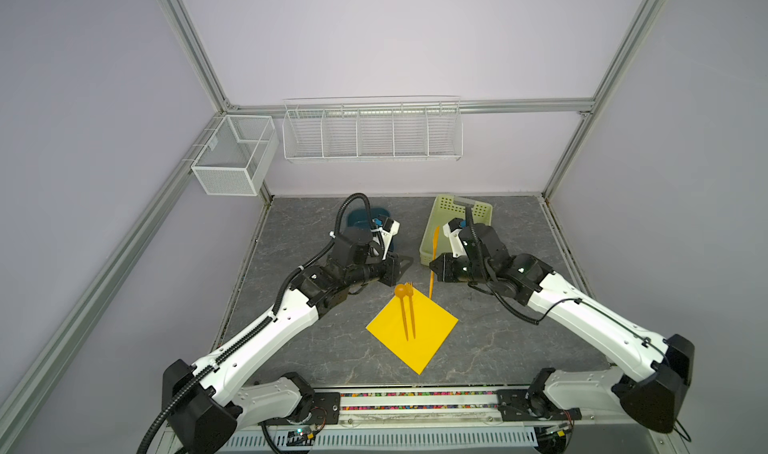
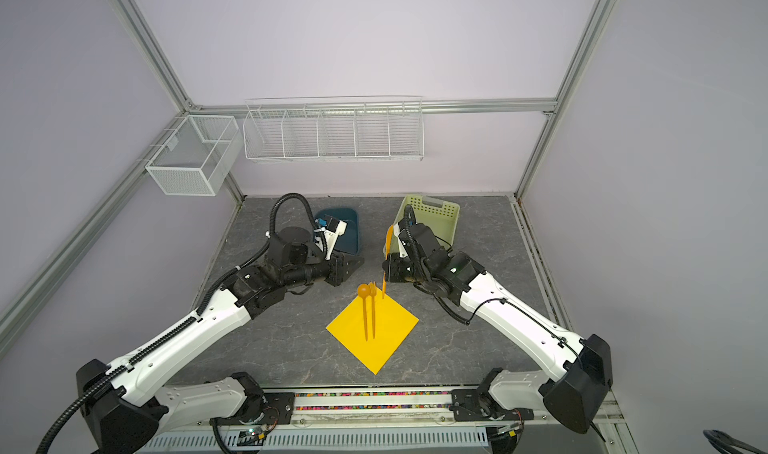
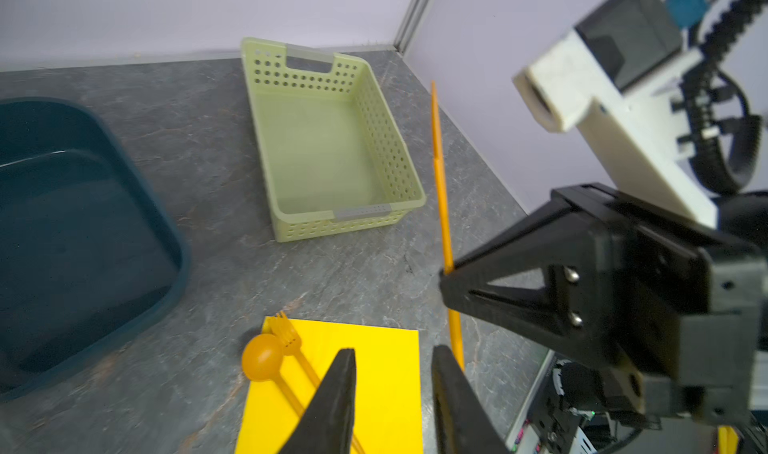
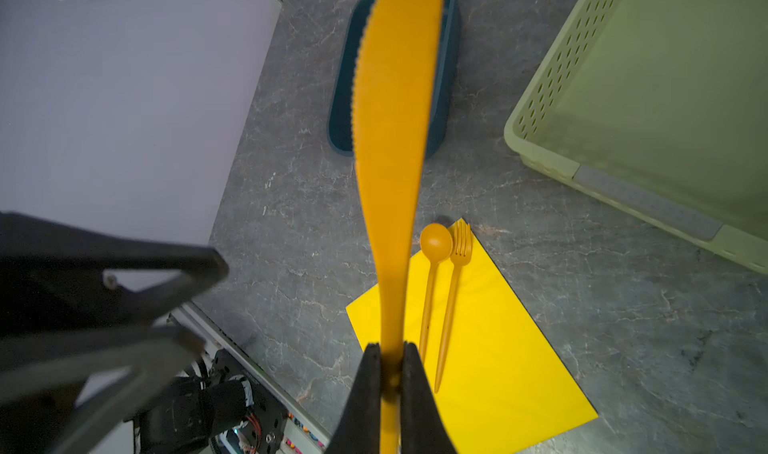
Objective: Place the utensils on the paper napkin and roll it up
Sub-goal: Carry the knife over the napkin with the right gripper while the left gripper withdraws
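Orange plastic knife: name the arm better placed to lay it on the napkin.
Right. The right gripper is shut on the orange plastic knife near the yellow paper napkin; the left gripper is open, empty.

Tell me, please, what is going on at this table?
The right gripper is shut on the orange knife, holding it above the table near the yellow paper napkin. The spoon and fork lie side by side on the napkin, their heads at its far corner. The left gripper hangs open and empty. The green basket is empty; the napkin is not yet rolled.
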